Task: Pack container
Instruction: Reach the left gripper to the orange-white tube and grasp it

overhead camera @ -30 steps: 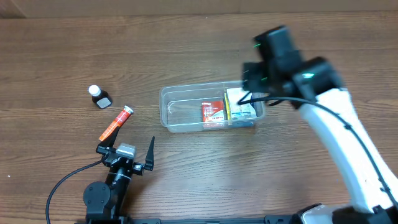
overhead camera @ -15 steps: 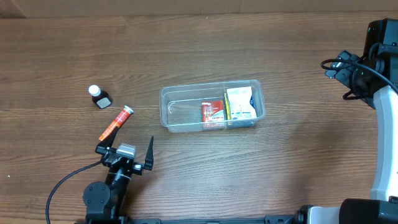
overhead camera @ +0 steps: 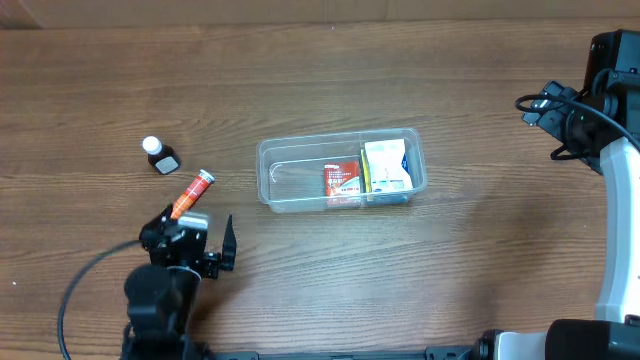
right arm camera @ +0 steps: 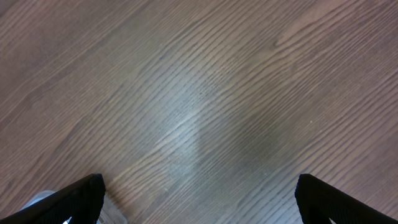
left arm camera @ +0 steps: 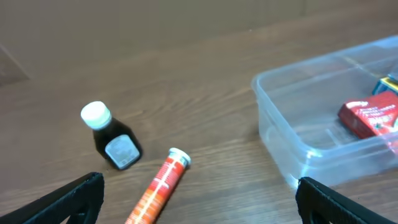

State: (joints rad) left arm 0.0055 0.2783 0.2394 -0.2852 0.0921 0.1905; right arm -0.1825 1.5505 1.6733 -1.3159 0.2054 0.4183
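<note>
Now the container (overhead camera: 285,181) holds red box (overhead camera: 343,180), white box (overhead camera: 386,165); left hand (left arm camera: 200,196), right hand (right arm camera: 199,198) released.

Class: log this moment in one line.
left fingers open near orange tube | right fingers open | container holds red box, white box

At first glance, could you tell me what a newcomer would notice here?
The clear container sits mid-table, holding a red box and a white box. To its left lie an orange tube and a dark bottle, both outside it.
</note>
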